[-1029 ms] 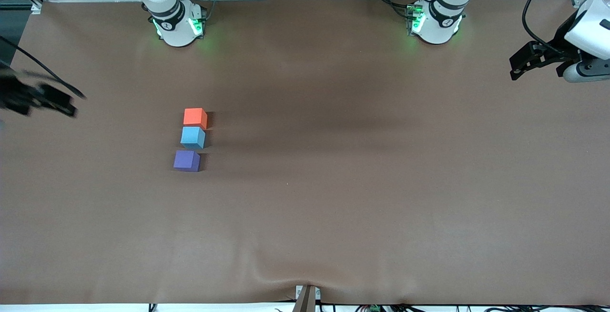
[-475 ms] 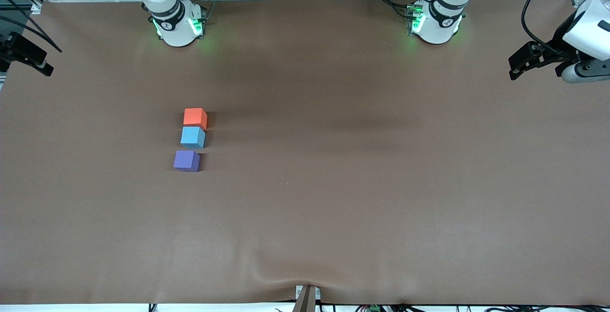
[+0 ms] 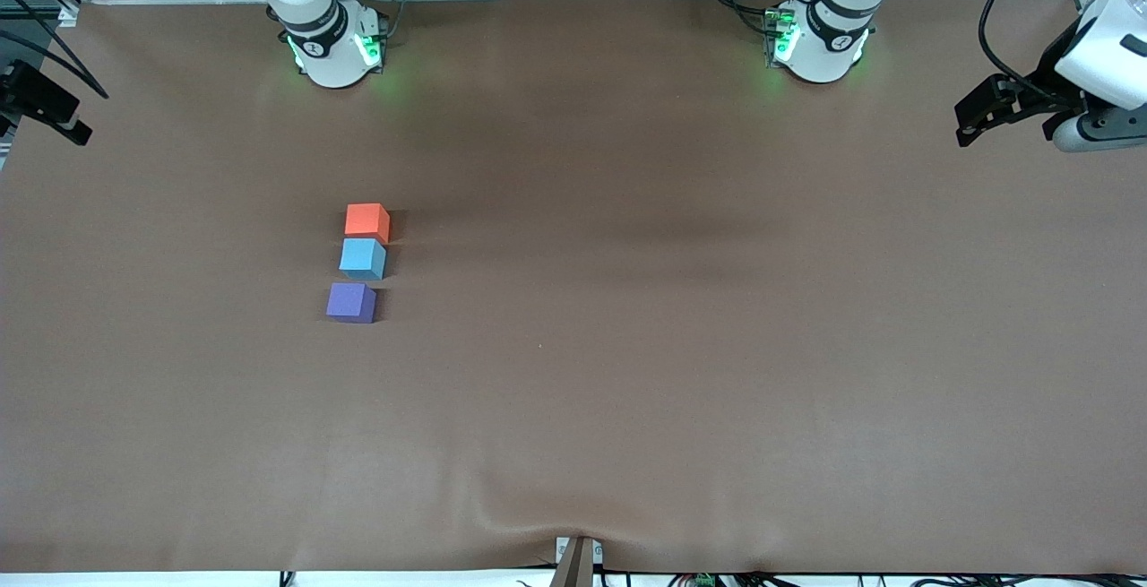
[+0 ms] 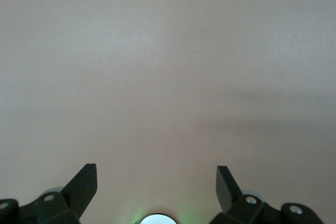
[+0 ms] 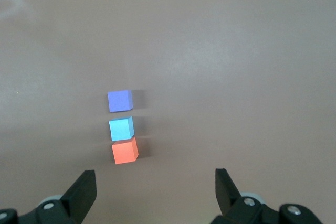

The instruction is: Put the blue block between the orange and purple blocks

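**Inspector:** Report the blocks' positions.

**Assistant:** Three cubes lie in a short line on the brown table point(image 3: 681, 372), toward the right arm's end. The orange block point(image 3: 366, 220) is farthest from the front camera, the purple block point(image 3: 350, 302) nearest to it, and the blue block point(image 3: 362, 258) sits between them. The blue block stands just beside the orange one, the two looking to touch or nearly so; a narrow gap of bare table separates blue from purple. The purple block is offset slightly toward the right arm's end of the table. The right wrist view confirms the order: purple point(image 5: 119, 100), blue point(image 5: 121, 128), orange point(image 5: 125, 151).

**Inspector:** Condition of the tools?

**Assistant:** The right gripper point(image 5: 156, 190) is spread wide and empty, up in the air at the table's edge at the right arm's end, well apart from the blocks. In the front view only a dark part of it shows at the frame edge point(image 3: 40, 103).

**Inspector:** And the other?

**Assistant:** The left gripper point(image 3: 977, 116) hangs over the table edge at the left arm's end, also spread wide and holding nothing. Its wrist view shows bare table between its fingers point(image 4: 84, 184).
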